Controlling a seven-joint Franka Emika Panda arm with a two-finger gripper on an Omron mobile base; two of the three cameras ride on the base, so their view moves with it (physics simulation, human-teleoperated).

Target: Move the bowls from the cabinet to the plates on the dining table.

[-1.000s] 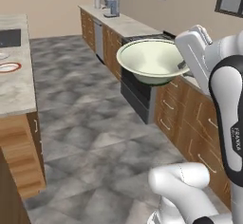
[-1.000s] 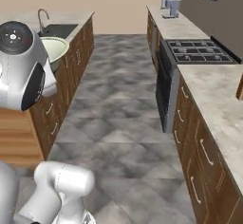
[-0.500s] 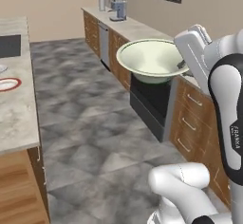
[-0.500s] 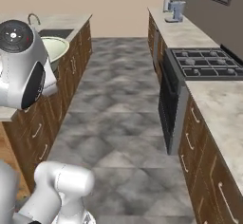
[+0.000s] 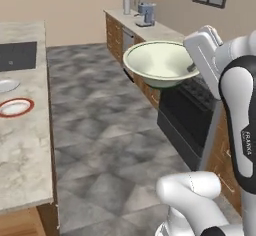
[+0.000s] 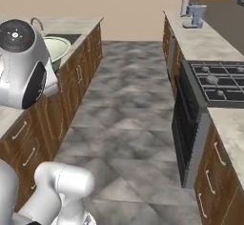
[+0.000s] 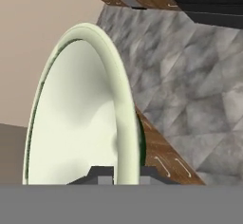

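Claw (image 7: 120,173) pinches the bowl (image 5: 160,62) rim (red plate (image 5: 16,107) on the dining table (image 5: 25,155) at left)

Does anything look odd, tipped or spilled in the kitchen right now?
Nothing stands out. The bowl is gripped by its rim in the gripper, upright and empty above the floor. The red plate lies flat on the table.

Floor aisle (image 5: 100,125) between table (image 5: 30,145) and oven (image 5: 185,125) lies open — table top has white plate near red plate (image 5: 15,107), sink (image 5: 17,56) beyond.
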